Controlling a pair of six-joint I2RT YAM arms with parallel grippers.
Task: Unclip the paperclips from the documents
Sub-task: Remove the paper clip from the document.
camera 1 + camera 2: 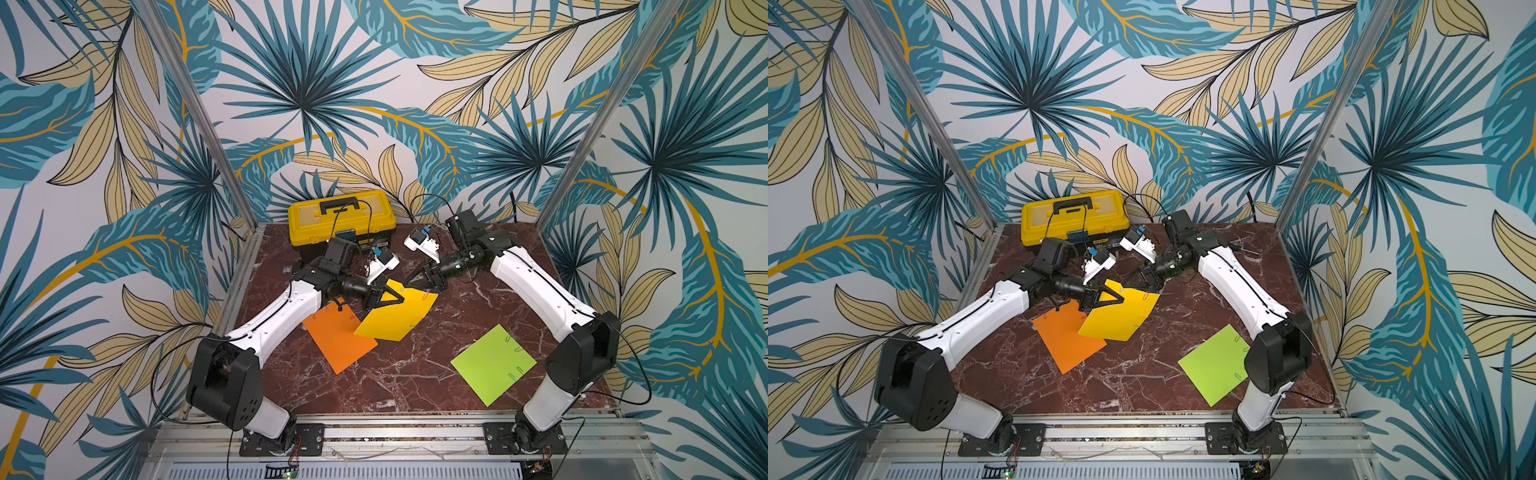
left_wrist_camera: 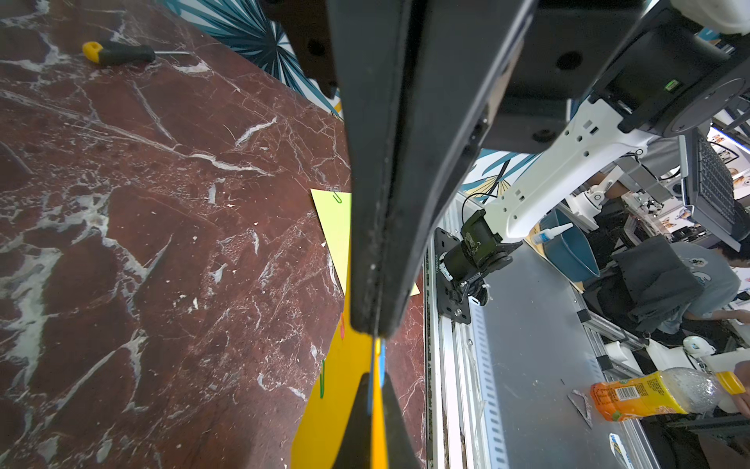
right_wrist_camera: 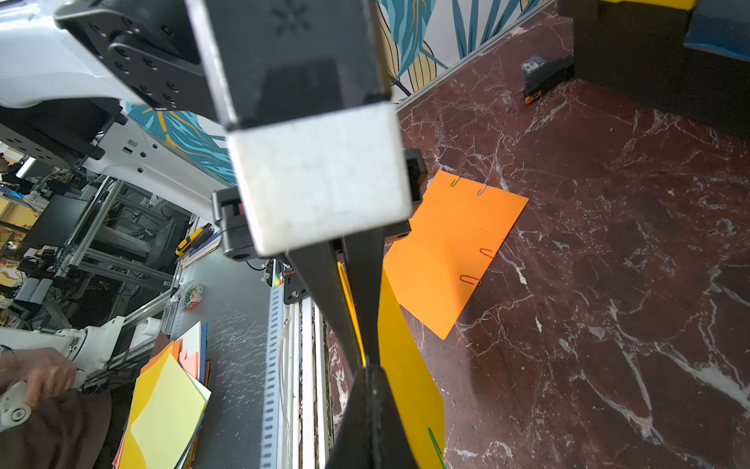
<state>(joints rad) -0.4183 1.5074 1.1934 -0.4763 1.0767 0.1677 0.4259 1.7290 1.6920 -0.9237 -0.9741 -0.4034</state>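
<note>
The yellow document is lifted off the table and stands on edge between both grippers. My left gripper is shut on its edge, over a blue paperclip. Tip to tip with it, my right gripper is shut on the same edge. A green paperclip and a red paperclip also sit on this sheet. Partly under it, the orange document lies flat with several paperclips on its edges. The lime green document lies flat at the front right, also with paperclips.
A yellow-and-black toolbox stands at the back of the marble table. A yellow-handled screwdriver lies near the right wall. A small black device sits beside the toolbox. A metal rail runs along the front edge.
</note>
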